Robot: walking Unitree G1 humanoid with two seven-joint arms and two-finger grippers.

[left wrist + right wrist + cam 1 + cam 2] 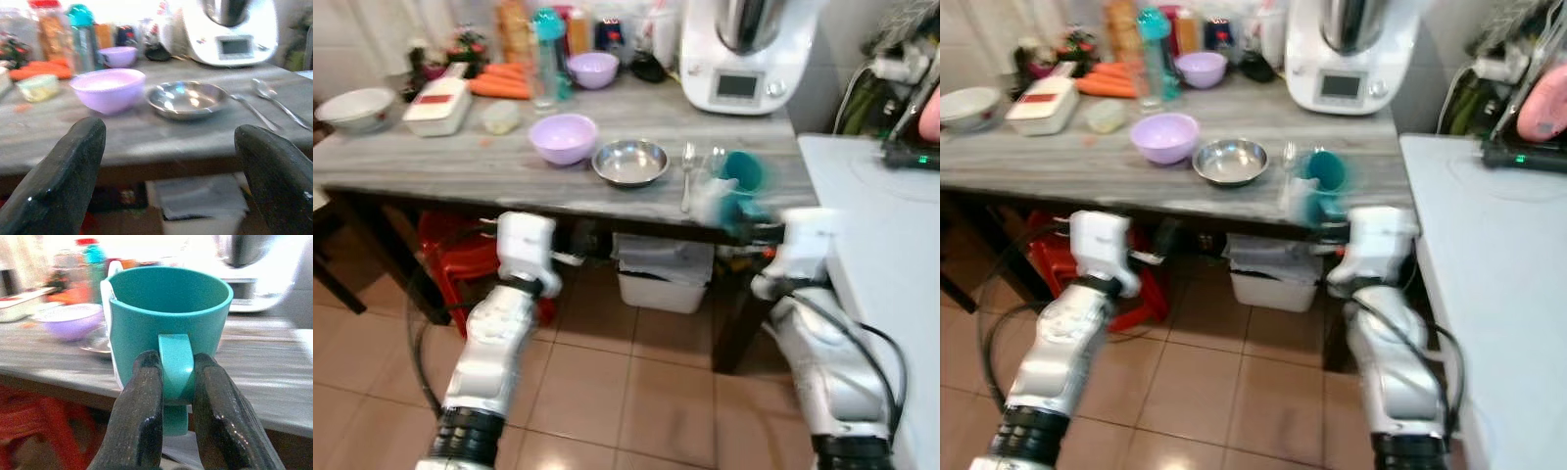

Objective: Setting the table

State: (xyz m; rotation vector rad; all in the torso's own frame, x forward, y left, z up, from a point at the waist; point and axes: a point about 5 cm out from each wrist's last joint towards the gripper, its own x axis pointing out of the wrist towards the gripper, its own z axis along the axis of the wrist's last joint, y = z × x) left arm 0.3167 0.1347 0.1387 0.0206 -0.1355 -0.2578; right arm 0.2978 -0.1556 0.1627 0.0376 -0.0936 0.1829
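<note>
We are holding the teal mug [168,328] by its handle: the right gripper [177,377] is pinching the handle between both black fingers [142,416]. The mug is held upright in the air near the front edge of the grey table [460,166], just beside two spoons [688,174], and is appearing blurred in the head views. We are keeping the left gripper [171,166] wide apart, holding nothing, in front of the table edge, above table height and facing a steel bowl [629,162] and a lilac bowl [564,137]. A white kitchen machine [744,54] is standing at the back of the table. A second lilac bowl [593,69] is sitting near bottles.
</note>
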